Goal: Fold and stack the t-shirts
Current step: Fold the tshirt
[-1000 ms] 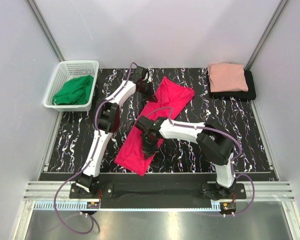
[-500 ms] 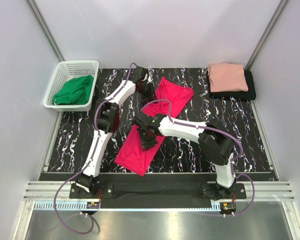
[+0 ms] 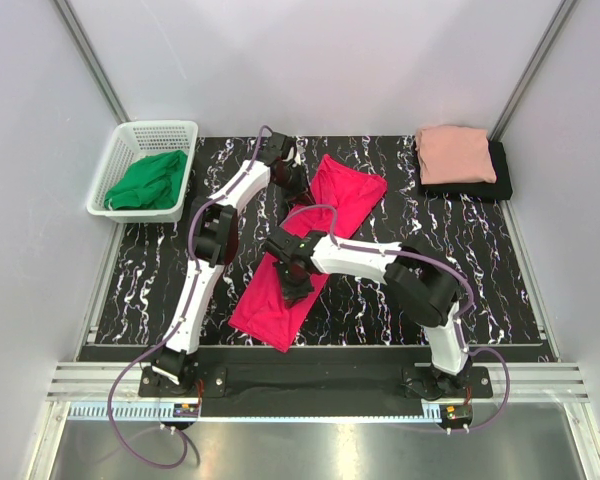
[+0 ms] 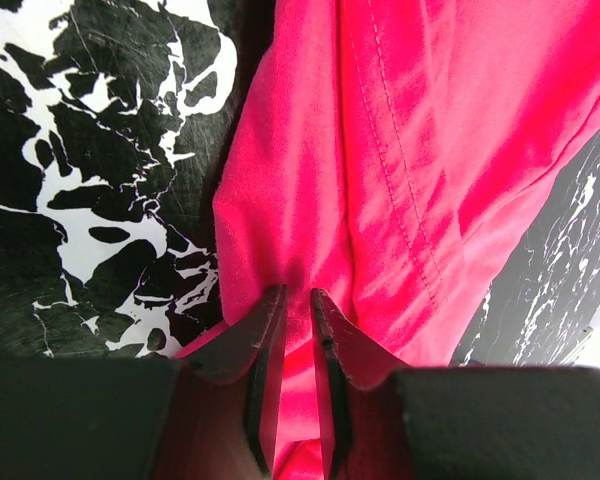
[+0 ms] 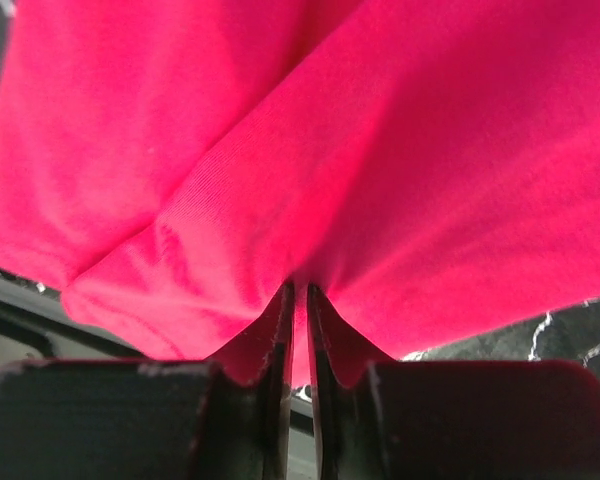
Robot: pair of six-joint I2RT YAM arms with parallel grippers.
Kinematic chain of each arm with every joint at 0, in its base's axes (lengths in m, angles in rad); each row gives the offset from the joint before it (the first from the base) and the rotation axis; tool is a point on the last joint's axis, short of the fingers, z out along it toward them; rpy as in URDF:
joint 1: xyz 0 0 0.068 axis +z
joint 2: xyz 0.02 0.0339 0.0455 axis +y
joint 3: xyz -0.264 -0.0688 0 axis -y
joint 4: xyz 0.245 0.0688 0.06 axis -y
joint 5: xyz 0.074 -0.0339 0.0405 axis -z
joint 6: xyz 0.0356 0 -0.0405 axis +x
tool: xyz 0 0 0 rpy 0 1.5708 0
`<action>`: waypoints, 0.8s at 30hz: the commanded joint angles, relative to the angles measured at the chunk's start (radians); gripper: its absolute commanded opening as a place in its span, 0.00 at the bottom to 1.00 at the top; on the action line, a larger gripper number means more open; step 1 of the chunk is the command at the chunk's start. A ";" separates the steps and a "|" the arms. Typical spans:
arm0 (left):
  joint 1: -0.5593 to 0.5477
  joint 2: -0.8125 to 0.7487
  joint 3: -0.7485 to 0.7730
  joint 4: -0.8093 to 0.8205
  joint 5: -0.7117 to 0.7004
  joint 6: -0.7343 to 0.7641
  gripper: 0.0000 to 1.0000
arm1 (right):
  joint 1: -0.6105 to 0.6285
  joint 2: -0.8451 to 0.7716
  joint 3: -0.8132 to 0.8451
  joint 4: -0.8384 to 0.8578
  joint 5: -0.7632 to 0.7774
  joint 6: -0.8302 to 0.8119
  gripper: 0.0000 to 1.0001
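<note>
The crimson-pink t-shirt point(image 3: 348, 195) lies as a long folded strip, slanting from the back middle of the table toward the front left. My left gripper point(image 3: 298, 188) is at the strip's far left edge. Its jaws stand nearly closed point(image 4: 292, 292), with a pinch of the crimson cloth point(image 4: 410, 150) between them. My right gripper point(image 3: 294, 283) is at mid-strip and is shut on a puckered fold point(image 5: 300, 288) of the same shirt point(image 5: 330, 130). At the back right, the pale salmon-pink t-shirt point(image 3: 455, 152) lies folded on top of the folded black t-shirt point(image 3: 502, 183).
A white basket point(image 3: 158, 126) holding a green cloth point(image 3: 148, 180) stands on the table's back left corner. The black marbled table point(image 3: 430, 275) is walled on three sides. Both arm bases sit at the front edge.
My right gripper has shifted slightly back along the shirt. The shirt's far end has drawn in a little. The left arm has barely moved.
</note>
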 commanded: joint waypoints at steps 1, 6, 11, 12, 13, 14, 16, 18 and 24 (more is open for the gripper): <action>-0.005 0.017 0.015 0.012 0.014 -0.013 0.21 | 0.007 0.025 0.009 0.022 -0.029 -0.009 0.16; -0.005 0.029 0.017 0.012 0.010 -0.020 0.14 | 0.007 0.066 0.003 0.022 -0.061 -0.006 0.03; -0.005 0.038 0.013 -0.003 0.003 -0.020 0.02 | 0.007 0.080 -0.001 0.016 -0.072 0.002 0.00; -0.005 0.040 0.015 -0.007 0.001 -0.020 0.00 | 0.007 0.080 -0.004 0.016 -0.067 0.005 0.00; -0.007 0.040 0.013 -0.011 -0.003 -0.017 0.00 | 0.007 0.080 -0.007 0.010 -0.066 0.003 0.00; -0.007 0.040 0.015 -0.011 -0.008 -0.016 0.00 | 0.007 0.079 -0.011 0.010 -0.064 0.003 0.00; -0.007 0.035 0.015 -0.013 -0.014 -0.013 0.00 | 0.007 0.076 -0.020 0.004 -0.061 0.005 0.00; -0.005 0.034 0.017 -0.019 -0.023 -0.010 0.00 | 0.007 0.070 -0.029 0.004 -0.064 0.011 0.00; -0.005 0.035 0.012 -0.037 -0.042 0.001 0.00 | 0.007 0.056 -0.070 -0.011 -0.075 0.039 0.00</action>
